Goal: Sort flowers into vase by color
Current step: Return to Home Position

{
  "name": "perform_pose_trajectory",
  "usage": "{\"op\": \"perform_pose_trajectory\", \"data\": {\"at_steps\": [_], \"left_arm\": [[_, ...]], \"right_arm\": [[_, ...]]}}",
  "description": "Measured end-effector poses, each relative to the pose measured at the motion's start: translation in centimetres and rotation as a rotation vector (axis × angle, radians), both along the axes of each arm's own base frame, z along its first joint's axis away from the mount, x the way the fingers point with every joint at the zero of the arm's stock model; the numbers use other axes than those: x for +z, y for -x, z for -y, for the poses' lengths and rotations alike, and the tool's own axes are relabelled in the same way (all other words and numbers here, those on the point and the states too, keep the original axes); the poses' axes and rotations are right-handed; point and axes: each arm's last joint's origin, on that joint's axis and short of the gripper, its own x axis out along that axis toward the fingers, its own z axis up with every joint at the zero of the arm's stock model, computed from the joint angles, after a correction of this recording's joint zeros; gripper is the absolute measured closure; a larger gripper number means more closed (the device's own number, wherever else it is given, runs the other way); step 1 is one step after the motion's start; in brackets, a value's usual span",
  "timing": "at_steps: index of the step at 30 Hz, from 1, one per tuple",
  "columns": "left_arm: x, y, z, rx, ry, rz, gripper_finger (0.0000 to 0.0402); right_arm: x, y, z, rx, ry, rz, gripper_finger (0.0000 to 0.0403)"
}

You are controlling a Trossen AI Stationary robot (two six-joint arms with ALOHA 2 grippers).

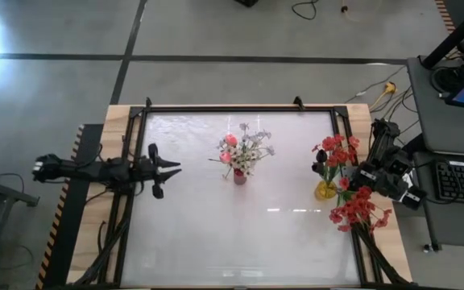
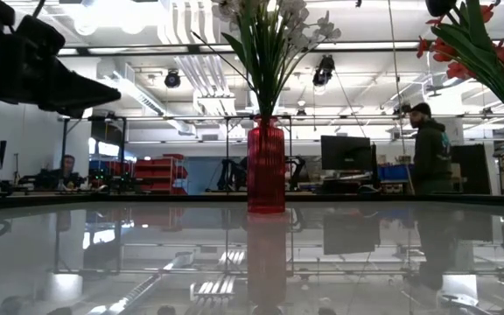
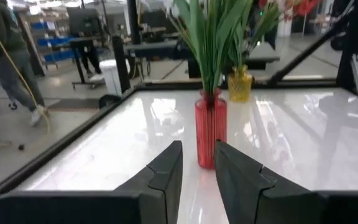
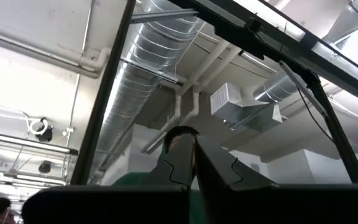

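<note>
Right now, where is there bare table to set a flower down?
Bare: between the left hand and the red ribbed vase, and the white tabletop from that vase toward the low camera. Crowded: right edge, with the yellow vase, red flowers and right arm.

The table is a glossy white top in a black frame, with bare wood showing along its side edges. Two vases stand on it, well apart: a red vase near the middle and a yellow vase close to the right edge.
</note>
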Motion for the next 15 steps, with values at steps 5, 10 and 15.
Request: {"op": "perform_pose_trajectory", "data": {"at_steps": [5, 10, 15], "left_arm": [[-0.6, -0.4, 0.1, 0.002, 0.040, -0.055, 0.0322], [-1.0, -0.6, 0.1, -0.005, 0.064, -0.094, 0.0322], [-1.1, -0.7, 0.1, -0.005, 0.054, -0.112, 0.0322]], "right_arm": [[-0.4, -0.3, -0.5, 0.020, 0.056, -0.046, 0.0390], [-0.8, -0.5, -0.8, 0.008, 0.110, -0.065, 0.0390], [-1.1, -0.7, -1.1, -0.014, 0.156, -0.078, 0.0390]]}}
